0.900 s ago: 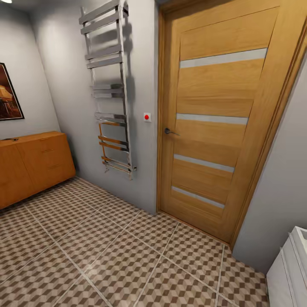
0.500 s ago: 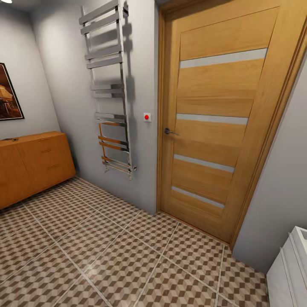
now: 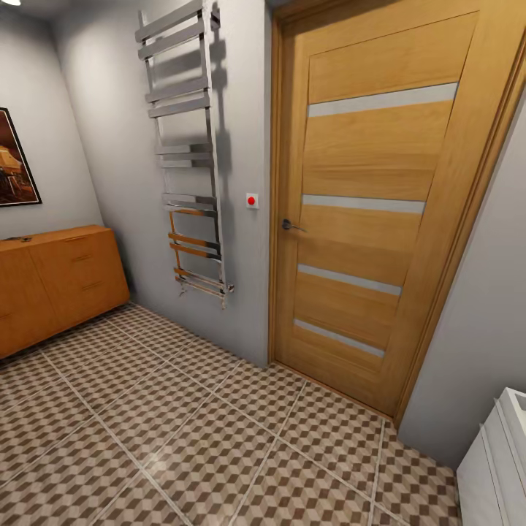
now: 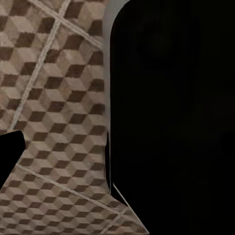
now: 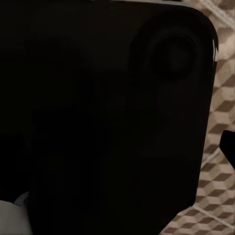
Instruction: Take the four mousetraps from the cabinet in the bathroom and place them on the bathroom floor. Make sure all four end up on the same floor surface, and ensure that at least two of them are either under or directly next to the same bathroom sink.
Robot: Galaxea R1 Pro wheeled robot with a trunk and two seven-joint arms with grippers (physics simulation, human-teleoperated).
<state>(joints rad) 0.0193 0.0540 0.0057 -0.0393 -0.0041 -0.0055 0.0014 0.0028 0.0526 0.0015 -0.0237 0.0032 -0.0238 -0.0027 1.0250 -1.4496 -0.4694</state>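
Head view: the cabinet (image 3: 55, 281) is standing against the far-left wall under a framed picture (image 3: 14, 161), a small dark item lying on its top — too small to identify as a mousetrap. A chrome towel rail (image 3: 183, 146) is hanging on the grey wall beside a closed wooden door (image 3: 365, 212). The cube-patterned floor (image 3: 190, 431) is stretching across the foreground, with the white vanity (image 3: 497, 460) showing at the lower right corner.

Left wrist view: a black robot part (image 4: 171, 112) is blocking much of the frame, floor tiles lying beyond it — the fingers' state cannot be told.

Right wrist view: a dark body (image 5: 107, 117) is covering nearly everything, tiles peeking past its edge; whether the gripper is apart or together cannot be told.
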